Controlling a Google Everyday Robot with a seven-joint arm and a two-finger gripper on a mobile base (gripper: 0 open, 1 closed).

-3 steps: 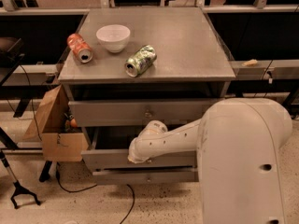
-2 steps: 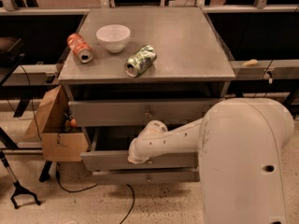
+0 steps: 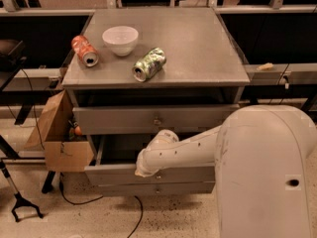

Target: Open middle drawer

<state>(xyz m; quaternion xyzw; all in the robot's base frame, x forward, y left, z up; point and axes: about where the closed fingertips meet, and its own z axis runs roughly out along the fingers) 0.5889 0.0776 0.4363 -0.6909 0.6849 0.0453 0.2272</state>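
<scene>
1. Gripper [image 3: 142, 169] is at the arm's left tip, up against the top edge of the middle drawer [image 3: 111, 174]. The wrist hides it, so I cannot tell whether it is released or clenched.
2. White robot body [image 3: 267, 177] fills the lower right and is cut off by the frame. It covers the right ends of the lower drawers. The middle drawer's knob is out of sight behind the arm.
3. Speckled floor [image 3: 99, 219] lies nearest, with a black stand foot [image 3: 24, 211] and a loose cable [image 3: 74, 201] on it.
4. The middle drawer juts forward of the other two, its dark inside showing at left. The slim bottom drawer [image 3: 148, 188] is below it and the top drawer [image 3: 124, 119] above.
5. An open cardboard box [image 3: 62, 148] stands beside the cabinet's left side.
6. The grey cabinet top [image 3: 198, 48] holds a green can [image 3: 149, 64] and an orange can [image 3: 84, 50], both on their sides, and a white bowl [image 3: 120, 38].
7. The arm [image 3: 188, 150] reaches left from the body, sloping slightly down.
</scene>
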